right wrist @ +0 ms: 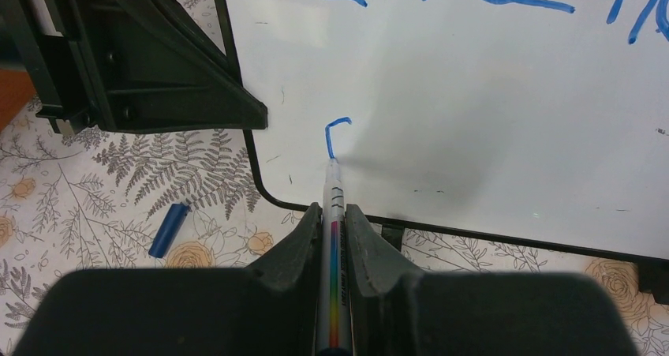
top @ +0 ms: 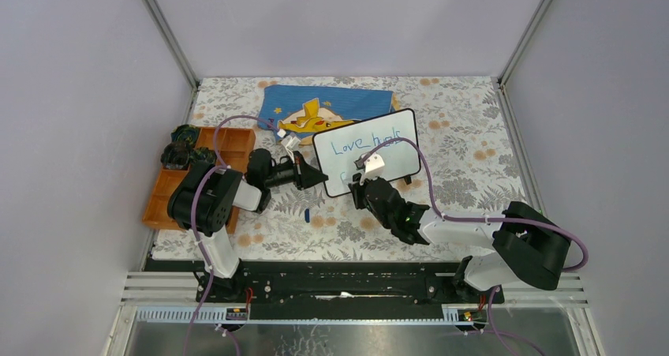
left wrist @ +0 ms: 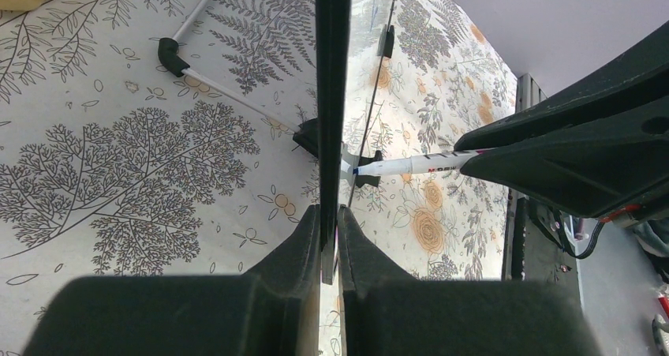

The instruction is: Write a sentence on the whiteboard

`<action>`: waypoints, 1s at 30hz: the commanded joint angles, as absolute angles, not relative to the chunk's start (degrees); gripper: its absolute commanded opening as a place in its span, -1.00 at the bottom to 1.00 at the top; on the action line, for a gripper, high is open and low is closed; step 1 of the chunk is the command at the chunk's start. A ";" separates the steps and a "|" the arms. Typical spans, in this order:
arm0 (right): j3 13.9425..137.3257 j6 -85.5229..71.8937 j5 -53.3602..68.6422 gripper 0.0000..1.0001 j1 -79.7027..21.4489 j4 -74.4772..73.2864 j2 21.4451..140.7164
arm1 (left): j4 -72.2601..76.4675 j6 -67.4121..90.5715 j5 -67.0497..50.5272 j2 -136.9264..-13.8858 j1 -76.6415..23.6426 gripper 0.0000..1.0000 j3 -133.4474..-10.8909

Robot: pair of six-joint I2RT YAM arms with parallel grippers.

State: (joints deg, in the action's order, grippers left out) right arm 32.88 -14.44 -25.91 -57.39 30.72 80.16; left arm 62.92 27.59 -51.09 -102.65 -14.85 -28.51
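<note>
The whiteboard [top: 402,165] stands tilted up on the floral table, with my left gripper [top: 319,176] shut on its left edge. In the left wrist view the board's black rim [left wrist: 331,95] runs edge-on between that gripper's [left wrist: 330,212] fingers. My right gripper [right wrist: 333,207] is shut on a thin white marker [right wrist: 331,184] whose tip touches the board's lower left. The sentence [top: 369,144] so reads "Love heals" in blue on the top line. A short blue hooked stroke [right wrist: 335,131] sits just above the marker tip.
A blue marker cap [right wrist: 169,230] lies on the table left of the board's lower corner. A blue cloth with a yellow figure [top: 331,103] lies behind the board. An orange compartment tray [top: 205,174] with dark objects stands at the left edge.
</note>
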 commanded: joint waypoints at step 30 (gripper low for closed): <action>38.54 -11.01 -31.90 -1.00 -56.53 29.87 78.84 | 56.89 23.95 -50.10 -102.64 -15.98 -1.00 -28.64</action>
